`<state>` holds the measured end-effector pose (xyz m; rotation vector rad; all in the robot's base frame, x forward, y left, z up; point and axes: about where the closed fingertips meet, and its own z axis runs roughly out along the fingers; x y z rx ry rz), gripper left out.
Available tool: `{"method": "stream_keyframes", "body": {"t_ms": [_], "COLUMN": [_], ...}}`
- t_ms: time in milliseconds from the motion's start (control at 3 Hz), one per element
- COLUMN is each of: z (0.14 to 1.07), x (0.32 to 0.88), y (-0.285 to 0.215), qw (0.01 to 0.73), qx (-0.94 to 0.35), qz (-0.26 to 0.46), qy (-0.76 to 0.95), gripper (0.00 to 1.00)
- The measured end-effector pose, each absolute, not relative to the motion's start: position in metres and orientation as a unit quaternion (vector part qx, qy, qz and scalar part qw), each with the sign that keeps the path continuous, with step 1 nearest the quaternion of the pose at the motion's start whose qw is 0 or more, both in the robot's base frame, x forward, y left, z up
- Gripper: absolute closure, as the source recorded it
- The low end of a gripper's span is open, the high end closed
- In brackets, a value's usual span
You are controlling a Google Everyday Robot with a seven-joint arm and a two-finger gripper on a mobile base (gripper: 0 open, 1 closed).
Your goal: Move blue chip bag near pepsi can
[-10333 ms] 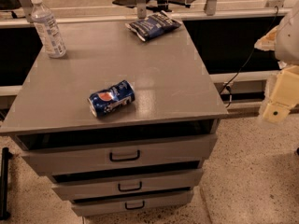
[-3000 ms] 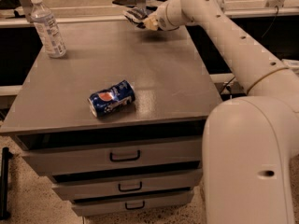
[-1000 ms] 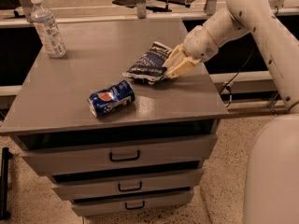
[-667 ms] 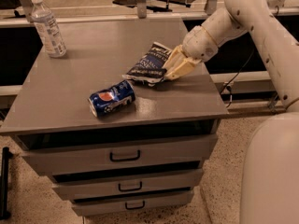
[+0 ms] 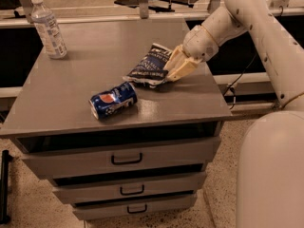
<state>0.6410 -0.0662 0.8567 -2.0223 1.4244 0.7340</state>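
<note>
A grey cabinet (image 5: 71,103) fills the middle of the frame, its flat top dull under warm, dim light. Three drawers (image 5: 161,155) with dark handles stack below. Speckled floor (image 5: 28,203) shows at lower left and lower right. Behind, a pale rail (image 5: 95,19) crosses the upper frame over dark panels (image 5: 14,56). My gripper (image 5: 172,69) sits right of centre, over the cabinet top, opening at the bag (image 5: 149,65).

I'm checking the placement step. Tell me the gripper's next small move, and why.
Probably open the gripper and release. It is opening at the right edge of the blue chip bag, whose lower end seems to rest on the table, close to the pepsi can, behind and to the right of it, not touching.
</note>
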Motion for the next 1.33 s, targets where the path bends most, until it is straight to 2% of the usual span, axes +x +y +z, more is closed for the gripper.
{"method": "stream_keyframes", "body": {"t_ms": [333,667,1000,1333], "z": [0.861,0.872,0.895,0.927], "x": [0.648,0.652,0.663,0.674], "y": [-0.064,-0.063,-0.088,-0.143], "qw": [0.281,0.287,0.321,0.38], "qx": [-0.758,-0.763,-0.744,-0.694], "qz": [0.265,0.253,0.223,0.179], "qy": [0.526,0.521,0.541,0.584], "gripper": [0.05,0.0,0.0,0.0]}}
